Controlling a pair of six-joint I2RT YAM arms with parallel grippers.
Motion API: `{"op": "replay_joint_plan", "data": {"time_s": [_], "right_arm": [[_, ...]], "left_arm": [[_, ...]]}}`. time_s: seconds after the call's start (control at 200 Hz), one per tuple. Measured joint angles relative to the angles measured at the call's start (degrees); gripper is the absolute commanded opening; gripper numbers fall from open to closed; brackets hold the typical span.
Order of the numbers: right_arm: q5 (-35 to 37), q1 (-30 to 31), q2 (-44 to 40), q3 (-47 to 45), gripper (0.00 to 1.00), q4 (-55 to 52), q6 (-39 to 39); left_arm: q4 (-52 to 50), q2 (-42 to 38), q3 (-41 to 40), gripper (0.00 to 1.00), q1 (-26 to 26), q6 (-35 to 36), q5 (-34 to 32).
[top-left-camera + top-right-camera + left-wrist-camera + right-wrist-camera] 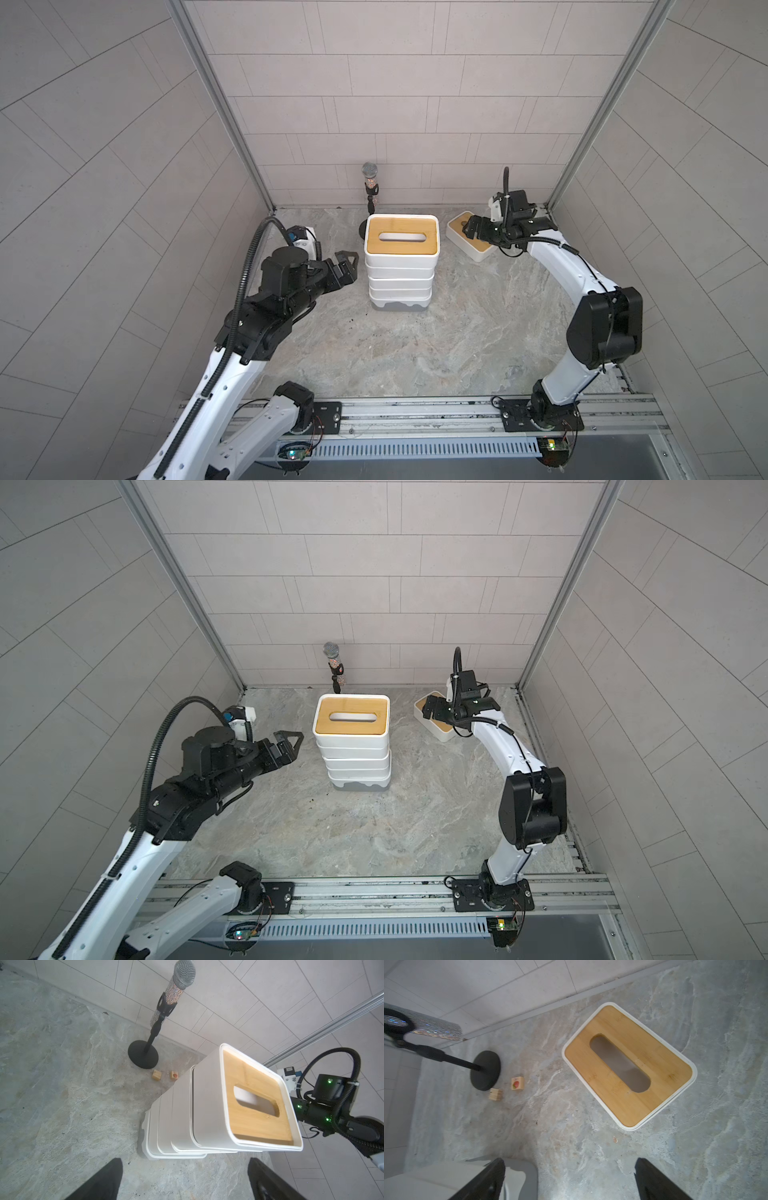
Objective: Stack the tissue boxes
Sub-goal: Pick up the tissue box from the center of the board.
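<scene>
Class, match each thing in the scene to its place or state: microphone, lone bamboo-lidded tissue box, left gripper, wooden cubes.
Things
1 microphone
2 lone bamboo-lidded tissue box
3 left gripper
4 wooden cubes

Places or states
a open, beside the stack
b by the round base of the stand
c near the right gripper, apart from the stack
d upright at the back wall

Pairs: 1-d, 2-c, 3-a, 4-b

Even, soft light; wrist views bend at edges, right one dimmer.
</scene>
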Motion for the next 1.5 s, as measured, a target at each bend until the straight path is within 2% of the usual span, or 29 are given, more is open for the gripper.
{"op": "replay_joint_plan", "data": {"time_s": [0.22,0.45,0.631,0.931,1.121,1.376,1.501], "right_arm": [[4.5,-0.1,10.9,9.7,0.95,-1.6,-4.2],[6.5,-0.2,20.3,18.8,0.95,-5.3,-7.8],[7.9,-0.3,24.9,21.8,0.96,-8.1,-10.2],[7.5,-0.4,29.2,25.9,0.95,-11.2,-12.3],[6.5,-0.4,29.9,26.4,0.9,-12.7,-12.7],[6.6,0.0,26.3,19.8,0.87,-8.6,-12.5],[7.2,0.4,26.0,19.3,0.87,-8.6,-12.4]], "left_arm": [[0.0,-6.0,-8.0,1.0,0.0,-2.5,-1.5],[0.2,-7.2,-10.0,1.0,0.0,-3.7,-4.2],[0.7,-7.1,-11.3,1.0,0.0,-5.1,-5.0],[1.6,-6.1,-12.2,1.0,0.0,-6.2,-5.1],[1.6,-6.1,-12.3,1.0,0.0,-6.3,-5.2],[1.5,-6.1,-12.3,1.0,0.0,-6.3,-6.0],[1.5,-5.6,-12.3,1.0,0.0,-6.2,-6.0]]}}
